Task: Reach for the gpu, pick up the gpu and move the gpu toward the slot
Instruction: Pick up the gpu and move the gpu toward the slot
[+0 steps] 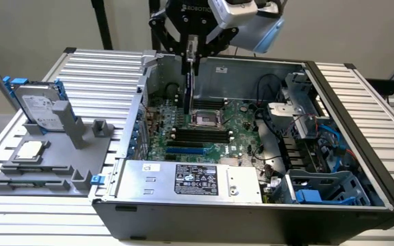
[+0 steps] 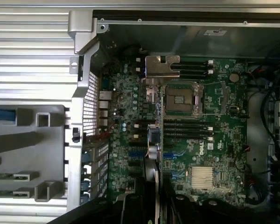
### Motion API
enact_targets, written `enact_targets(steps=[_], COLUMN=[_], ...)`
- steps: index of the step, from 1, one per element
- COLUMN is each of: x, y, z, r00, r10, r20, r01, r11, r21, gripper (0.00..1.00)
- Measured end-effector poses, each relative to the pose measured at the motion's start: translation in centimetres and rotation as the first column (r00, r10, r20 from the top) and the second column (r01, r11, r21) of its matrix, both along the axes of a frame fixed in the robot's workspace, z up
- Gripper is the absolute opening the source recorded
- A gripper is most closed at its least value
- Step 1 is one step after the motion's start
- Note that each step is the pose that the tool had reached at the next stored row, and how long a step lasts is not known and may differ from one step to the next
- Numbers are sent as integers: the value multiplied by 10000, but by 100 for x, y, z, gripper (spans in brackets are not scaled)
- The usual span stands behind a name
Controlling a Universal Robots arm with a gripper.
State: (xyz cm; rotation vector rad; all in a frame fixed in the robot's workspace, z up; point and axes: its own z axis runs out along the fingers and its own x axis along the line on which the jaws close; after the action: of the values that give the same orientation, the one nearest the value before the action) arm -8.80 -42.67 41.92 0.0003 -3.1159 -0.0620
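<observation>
My gripper (image 1: 191, 51) hangs over the open computer case (image 1: 334, 97), shut on the gpu (image 1: 189, 87). The card dangles on edge, its lower end just above the green motherboard (image 1: 241, 138) near the case's back wall. In the wrist view the gpu (image 2: 153, 140) runs edge-on away from my gripper (image 2: 151, 207), and its silvery bracket (image 2: 161, 67) is at the far end. A blue expansion slot (image 1: 186, 152) lies on the board, nearer the power supply than the card.
The CPU socket (image 1: 206, 119) and black memory slots (image 1: 200, 134) sit beside the card. A power supply (image 1: 190, 179) fills the case's front. Cables and a drive cage (image 1: 320, 154) crowd the exterior view's right. A grey fixture (image 1: 53, 164) holds a hard drive (image 1: 38, 105) and CPU chip (image 1: 31, 150).
</observation>
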Motion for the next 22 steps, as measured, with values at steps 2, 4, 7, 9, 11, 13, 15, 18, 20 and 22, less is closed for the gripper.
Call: enact_targets(steps=[2, 4, 7, 9, 11, 13, 15, 18, 20, 22], x=[90, 181, 316, 408, 500, 587, 659, 685, 685, 685], y=[27, 58, 108, 141, 174, 192, 196, 196, 196, 196], z=[-36, -72, -126, -163, -200, -235, -272, -302, -302, -302], r00=[10000, 10000, 10000, 10000, 10000, 10000, 10000, 10000, 10000, 10000], r10=[0, 0, 0, 0, 0, 0, 0, 0, -2, -1], r20=[1, 0, 0, 0, 0, 1, 1, -1, -3, -3], r01=[0, 0, 0, 0, 0, 0, 0, 0, 2, 1], r11=[10000, 10000, 10000, 10000, 10000, 10000, 10000, 10000, 10000, 10000], r21=[0, -1, -1, 0, -1, 0, 2, -2, -2, -1], gripper=[26, 26, 26, 26, 26, 26, 26, 26, 26, 26])
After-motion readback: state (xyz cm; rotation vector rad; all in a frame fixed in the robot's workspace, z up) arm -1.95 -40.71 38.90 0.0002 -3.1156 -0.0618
